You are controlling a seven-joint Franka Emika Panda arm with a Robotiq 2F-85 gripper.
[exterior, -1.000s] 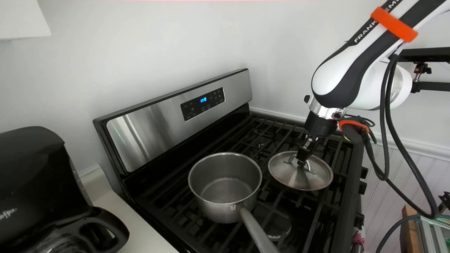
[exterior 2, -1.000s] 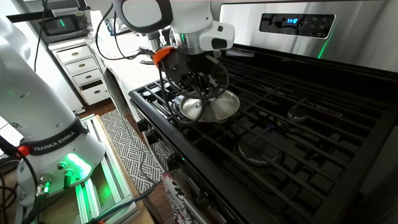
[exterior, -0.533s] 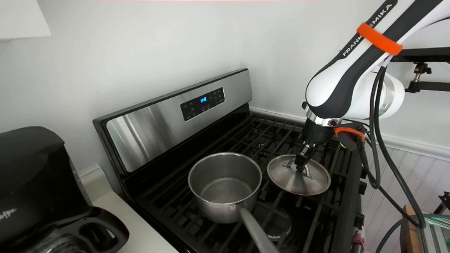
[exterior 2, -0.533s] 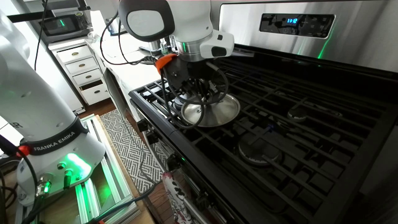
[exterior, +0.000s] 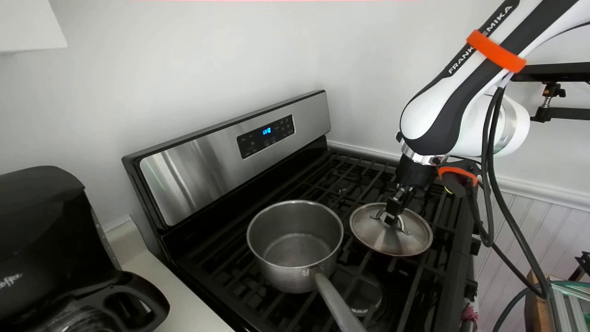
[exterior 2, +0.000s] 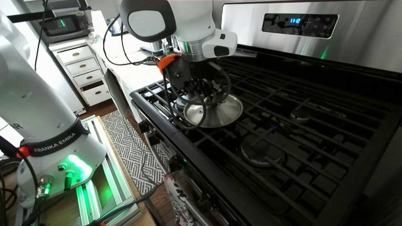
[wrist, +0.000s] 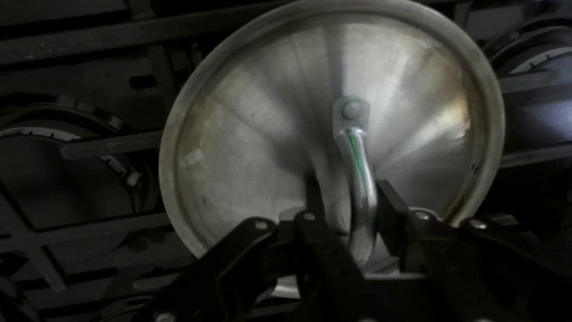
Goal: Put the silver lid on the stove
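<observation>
The gripper point(wrist: 348, 190) was seen at the bottom of the wrist view, its dark fingers point(wrist: 314, 197) spread, one on each side of the arched handle point(wrist: 357, 165) of the silver lid point(wrist: 250, 174). A clear gap was left between the handle and the finger at the left of that view; the finger at the right was placed just beside the metal, and whether the two were touching could not be told. The handle was thus straddled by a released hand. The lid was laid handle up on the black grates point(wrist: 111, 145) of the stove point(exterior 2: 204, 169), and was shown there in both exterior views; its steel was stained brown near the rim. A deep saucepan point(exterior: 295, 276), open at the top, was stood upright just beside the lid on the same grates in an exterior view. Behind it the steel back panel point(exterior: 198, 175) was raised, with blue digits lit on its display point(exterior: 266, 131). Beside the stove a black appliance point(exterior: 46, 230) was set on a pale counter point(exterior: 184, 299), and in an exterior view a patterned cloth point(exterior 2: 179, 201) was hung along the stove's front. Farther from the gripper, the robot's base point(exterior 2: 62, 166) was lit green, a grey-and-white rug point(exterior 2: 133, 153) was spread on the floor, and a microwave point(exterior 2: 59, 28) was placed above white drawers point(exterior 2: 73, 67).
</observation>
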